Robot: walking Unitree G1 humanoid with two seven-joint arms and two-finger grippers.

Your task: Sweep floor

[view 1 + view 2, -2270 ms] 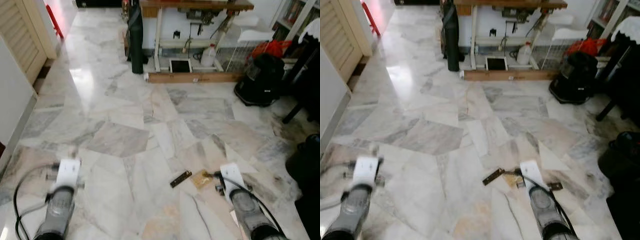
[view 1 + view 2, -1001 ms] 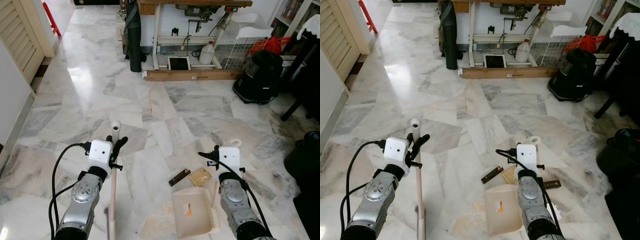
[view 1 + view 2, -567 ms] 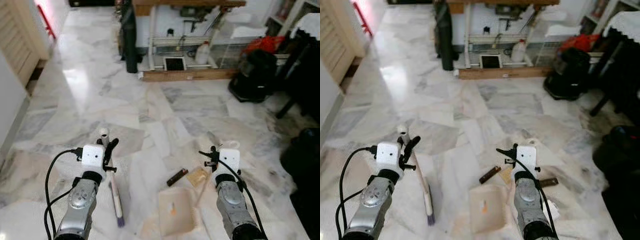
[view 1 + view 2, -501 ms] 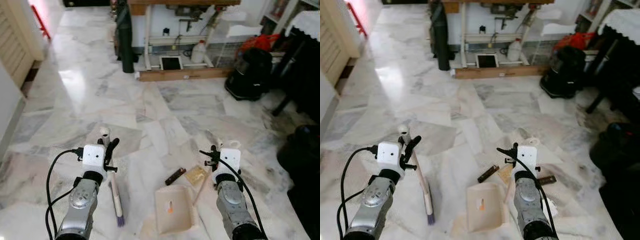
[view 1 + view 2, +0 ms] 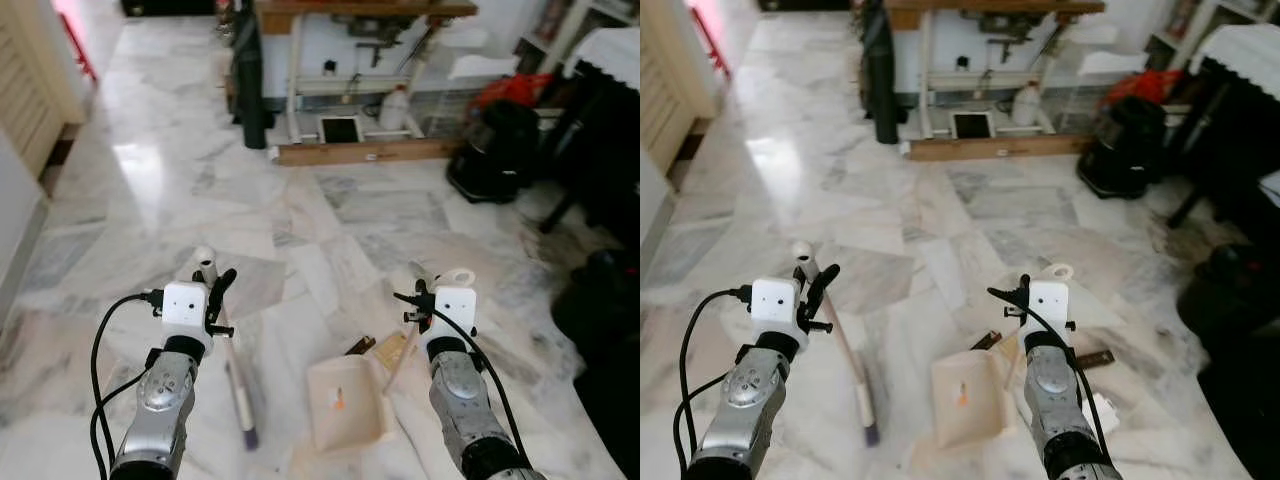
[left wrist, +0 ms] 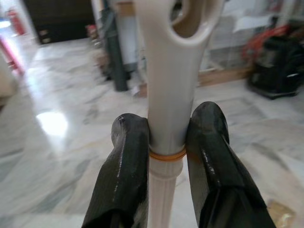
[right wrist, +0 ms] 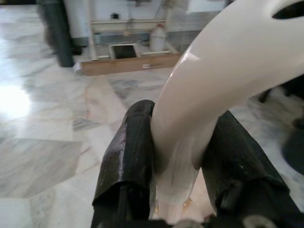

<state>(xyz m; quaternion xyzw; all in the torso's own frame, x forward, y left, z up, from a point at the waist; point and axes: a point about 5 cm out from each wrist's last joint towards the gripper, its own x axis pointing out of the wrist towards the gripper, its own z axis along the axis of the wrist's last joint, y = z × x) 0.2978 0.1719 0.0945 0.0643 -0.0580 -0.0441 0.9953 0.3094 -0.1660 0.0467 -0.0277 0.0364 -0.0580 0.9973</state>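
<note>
My left gripper (image 5: 216, 291) is shut on the top of a cream broom handle (image 5: 845, 350); the purple bristles (image 5: 248, 435) rest on the marble floor between my arms. The left wrist view has both black fingers (image 6: 128, 142) clamped round the handle (image 6: 167, 109). My right gripper (image 5: 412, 297) is shut on the long curved handle (image 7: 213, 71) of a cream dustpan (image 5: 345, 400). The pan lies flat on the floor just left of that arm. A brown stick (image 5: 360, 345) and a tan wrapper (image 5: 394, 349) lie at its far edge, and a dark strip (image 5: 1095, 359) lies to the right.
A wooden table frame with a plank (image 5: 360, 152) at its foot stands at the back, beside a dark rolled mat (image 5: 246, 80). A black vacuum cleaner (image 5: 495, 150) sits back right, a black bag (image 5: 600, 310) right, a louvred door (image 5: 30, 60) left.
Both arms have come up from low at the frame's bottom, holding the broom and dustpan. The broom head has come into view on the floor, and the dustpan now lies closer to the debris.
</note>
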